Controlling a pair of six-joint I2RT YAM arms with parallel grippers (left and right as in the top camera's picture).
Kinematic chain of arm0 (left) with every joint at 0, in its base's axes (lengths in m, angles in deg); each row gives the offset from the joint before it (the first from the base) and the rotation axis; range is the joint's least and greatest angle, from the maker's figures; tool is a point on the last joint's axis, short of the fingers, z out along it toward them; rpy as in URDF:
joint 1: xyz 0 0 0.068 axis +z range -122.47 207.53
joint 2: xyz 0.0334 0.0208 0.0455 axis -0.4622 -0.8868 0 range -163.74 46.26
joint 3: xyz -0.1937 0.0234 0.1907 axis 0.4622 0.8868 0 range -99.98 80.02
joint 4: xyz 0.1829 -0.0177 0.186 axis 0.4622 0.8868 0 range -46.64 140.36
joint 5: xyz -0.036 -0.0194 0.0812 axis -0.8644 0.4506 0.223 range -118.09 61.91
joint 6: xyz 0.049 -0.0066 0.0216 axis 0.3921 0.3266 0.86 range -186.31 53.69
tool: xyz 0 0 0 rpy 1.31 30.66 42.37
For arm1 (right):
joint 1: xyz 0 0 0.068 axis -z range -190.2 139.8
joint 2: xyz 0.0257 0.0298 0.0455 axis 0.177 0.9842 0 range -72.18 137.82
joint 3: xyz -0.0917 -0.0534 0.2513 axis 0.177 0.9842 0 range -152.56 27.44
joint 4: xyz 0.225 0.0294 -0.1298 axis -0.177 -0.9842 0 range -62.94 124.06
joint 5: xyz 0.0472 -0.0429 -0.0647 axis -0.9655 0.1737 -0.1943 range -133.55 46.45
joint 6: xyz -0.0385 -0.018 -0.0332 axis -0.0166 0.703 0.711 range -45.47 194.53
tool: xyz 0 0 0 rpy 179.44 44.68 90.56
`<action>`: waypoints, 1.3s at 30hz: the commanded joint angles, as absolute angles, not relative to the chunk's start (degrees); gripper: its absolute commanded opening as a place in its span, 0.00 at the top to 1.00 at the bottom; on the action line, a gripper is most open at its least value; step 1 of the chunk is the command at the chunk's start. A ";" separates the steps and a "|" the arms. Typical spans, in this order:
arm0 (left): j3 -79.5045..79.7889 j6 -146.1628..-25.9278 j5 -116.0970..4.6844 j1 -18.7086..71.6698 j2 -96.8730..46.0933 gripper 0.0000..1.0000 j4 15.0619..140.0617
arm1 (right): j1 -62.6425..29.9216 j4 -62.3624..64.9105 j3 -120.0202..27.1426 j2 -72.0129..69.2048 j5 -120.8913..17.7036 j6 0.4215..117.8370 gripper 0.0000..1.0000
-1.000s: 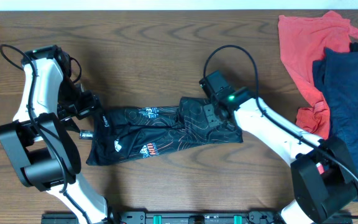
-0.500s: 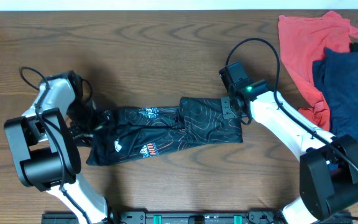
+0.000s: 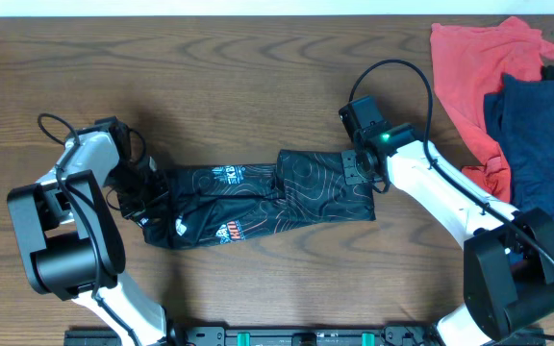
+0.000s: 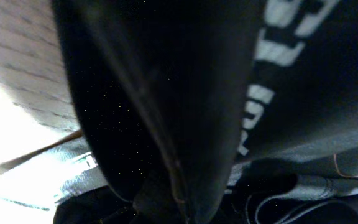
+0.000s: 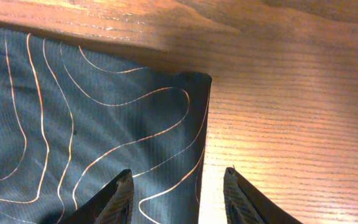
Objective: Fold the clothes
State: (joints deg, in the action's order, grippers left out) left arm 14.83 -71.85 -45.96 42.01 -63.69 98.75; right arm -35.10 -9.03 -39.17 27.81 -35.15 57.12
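Here, note jersey (image 3: 258,207) lying lengthwise left-to-right on counter (image 3: 258,77), right fingers (image 5: 120,199) spread empty astride its right edge, left fingers (image 3: 144,195) buried in its left end, grip not discernible.

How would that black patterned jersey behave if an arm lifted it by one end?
Probably floppy: the jersey lies in soft creases and overlapping folds, so it would likely droop and unfold. It looks thin and light; in the right wrist view its edge lies almost flat on the table. Its smooth fabric might slide easily.
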 commanded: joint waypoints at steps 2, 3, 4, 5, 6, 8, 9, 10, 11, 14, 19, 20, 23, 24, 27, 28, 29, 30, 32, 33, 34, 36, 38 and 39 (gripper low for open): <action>9.19 -71.28 -43.25 43.08 -62.56 0.94 100.57 | -34.84 -9.45 -40.05 26.30 -35.15 56.38 0.55; 7.81 -71.28 -41.54 43.39 -62.12 0.94 101.44 | -34.80 -9.45 -40.05 26.30 -35.08 56.38 0.55; 6.09 -71.28 -39.23 43.78 -61.53 0.94 102.64 | -34.75 -9.47 -40.05 26.30 -34.91 56.38 0.55; 4.64 -71.28 -37.30 44.06 -61.12 0.94 103.65 | -34.69 -9.49 -40.05 26.30 -34.71 56.40 0.55; 3.27 -71.28 -35.51 44.41 -60.61 0.94 104.68 | -34.58 -9.49 -40.05 26.30 -34.71 56.55 0.55; 0.45 -71.30 -32.32 45.27 -59.72 0.94 106.64 | -34.18 -9.49 -40.05 26.30 -34.71 56.55 0.55; -0.71 -71.28 -31.29 45.62 -59.41 0.94 107.45 | -33.88 -9.49 -40.05 26.28 -34.71 56.55 0.55; -1.91 -71.30 -30.42 46.08 -59.10 0.94 108.19 | -33.46 -9.51 -40.05 26.28 -34.71 56.55 0.55; -2.90 -71.30 -29.96 46.43 -58.89 0.94 108.87 | -33.11 -9.64 -40.05 26.28 -34.71 56.55 0.56; -5.39 -71.30 -30.00 46.86 -58.51 0.94 110.64 | -31.67 -10.43 -40.05 26.28 -34.69 56.55 0.56; -8.67 -71.30 -35.16 44.09 -58.43 0.94 115.89 | -28.83 -11.44 -40.05 26.28 -33.86 56.59 0.56; -8.91 -71.54 -36.78 42.77 -58.40 0.94 116.74 | -28.22 -11.50 -40.05 26.28 -33.88 56.59 0.56; -8.95 -72.88 -41.83 37.97 -58.40 0.94 118.20 | -26.71 -11.83 -40.05 26.28 -33.90 56.59 0.56; -8.95 -73.01 -43.79 36.09 -58.40 0.94 118.29 | -26.19 -11.96 -40.05 26.28 -33.90 56.59 0.56; -8.95 -75.04 -47.99 29.62 -58.40 0.94 116.61 | -25.16 -12.48 -40.05 26.28 -33.90 56.90 0.56; -8.95 -76.16 -48.69 27.08 -58.40 0.95 115.43 | -25.14 -12.62 -40.05 26.28 -33.90 57.07 0.56; -8.95 -77.29 -48.67 24.81 -58.40 0.94 114.31 | -25.14 -12.70 -40.05 26.28 -33.90 57.47 0.56; -8.95 -78.06 -48.67 22.54 -58.40 0.94 113.20 | -25.14 -12.73 -40.05 26.28 -33.90 57.47 0.56; -8.95 -79.76 -48.67 17.73 -58.43 0.94 110.77 | -25.16 -12.70 -40.05 26.28 -33.90 57.47 0.56; -8.95 -80.59 -48.65 15.58 -58.45 0.94 109.66 | -25.16 -12.73 -40.05 26.28 -33.92 57.42 0.56; -8.95 -81.44 -48.65 13.18 -58.45 0.94 108.39 | -25.16 -12.75 -40.05 26.28 -33.92 57.42 0.56; -8.95 -82.14 -48.56 9.46 -58.45 0.94 106.16 | -25.16 -12.88 -40.05 26.28 -33.90 57.45 0.56; -8.93 -82.30 -47.36 5.68 -58.60 0.93 104.19 | -25.14 -13.14 -40.05 26.28 -33.90 57.45 0.56; -8.93 -83.08 -46.20 4.33 -58.73 0.93 103.82 | -25.16 -13.18 -40.05 26.28 -33.92 57.47 0.56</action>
State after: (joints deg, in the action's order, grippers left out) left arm -7.90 -80.35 -47.23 7.67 -59.24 104.37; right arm -25.55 -12.97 -39.17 27.81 -34.53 57.14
